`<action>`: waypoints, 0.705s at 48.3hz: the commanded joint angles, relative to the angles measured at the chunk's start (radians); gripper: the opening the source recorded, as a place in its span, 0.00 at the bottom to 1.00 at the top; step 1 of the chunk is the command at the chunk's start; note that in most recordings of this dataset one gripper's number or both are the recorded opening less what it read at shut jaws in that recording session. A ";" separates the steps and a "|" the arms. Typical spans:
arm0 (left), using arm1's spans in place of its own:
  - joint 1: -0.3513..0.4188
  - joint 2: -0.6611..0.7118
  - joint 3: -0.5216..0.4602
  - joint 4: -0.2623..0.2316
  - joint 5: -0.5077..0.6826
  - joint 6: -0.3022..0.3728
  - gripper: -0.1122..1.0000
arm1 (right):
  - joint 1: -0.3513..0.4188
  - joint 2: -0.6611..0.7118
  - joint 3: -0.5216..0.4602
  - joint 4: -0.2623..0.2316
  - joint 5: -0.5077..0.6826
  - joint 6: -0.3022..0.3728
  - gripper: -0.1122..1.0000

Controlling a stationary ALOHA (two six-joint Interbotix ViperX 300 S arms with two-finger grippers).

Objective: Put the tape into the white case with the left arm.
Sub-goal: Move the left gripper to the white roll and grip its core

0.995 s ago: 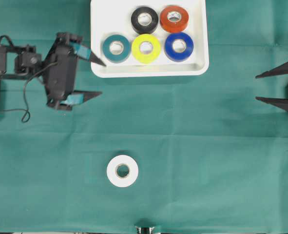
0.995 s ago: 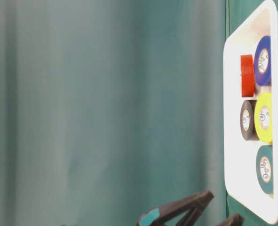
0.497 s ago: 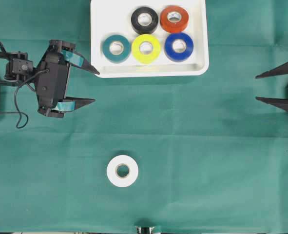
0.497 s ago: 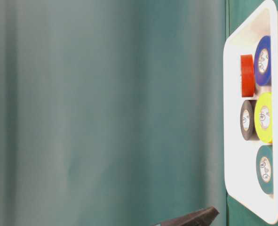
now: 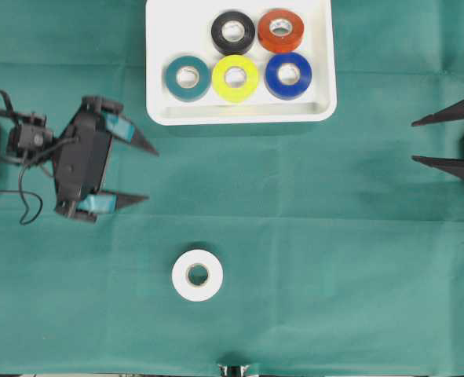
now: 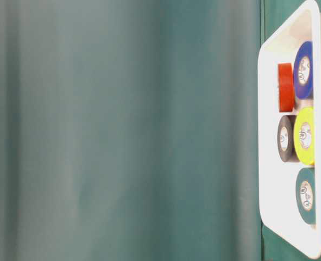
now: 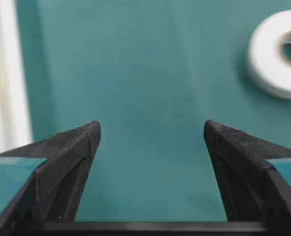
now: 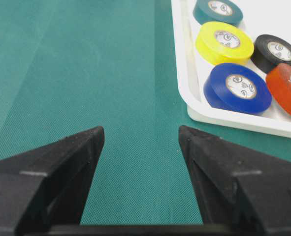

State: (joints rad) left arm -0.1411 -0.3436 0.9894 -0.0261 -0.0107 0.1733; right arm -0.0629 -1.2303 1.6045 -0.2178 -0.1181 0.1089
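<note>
White tape (image 5: 197, 275) lies flat on the green cloth (image 5: 334, 236), at 5 o'clock from the left gripper (image 5: 147, 174), whose jaws are spread wide and empty. The white case (image 5: 157, 78) sits at 12 o'clock from the tape, well apart. The right gripper (image 5: 413, 141) is also spread wide.

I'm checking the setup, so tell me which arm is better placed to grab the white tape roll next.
Left. The left gripper is open and much nearer the white tape roll; the right gripper, also open, sits at the far edge of the cloth.
</note>
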 commanded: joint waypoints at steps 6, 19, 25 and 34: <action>-0.098 -0.003 -0.025 0.000 -0.006 -0.078 0.87 | 0.000 0.005 -0.011 -0.002 -0.008 0.002 0.99; -0.143 0.034 -0.038 -0.002 -0.006 -0.115 0.86 | -0.002 0.005 -0.011 -0.002 -0.008 0.002 0.99; -0.143 0.072 -0.061 0.000 -0.006 -0.114 0.86 | 0.000 0.006 -0.011 -0.002 -0.008 0.002 0.99; -0.143 0.155 -0.127 0.000 -0.011 -0.114 0.87 | 0.000 0.005 -0.011 -0.002 -0.008 0.002 0.99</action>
State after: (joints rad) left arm -0.2807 -0.2086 0.9097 -0.0261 -0.0107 0.0598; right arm -0.0629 -1.2318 1.6045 -0.2194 -0.1181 0.1089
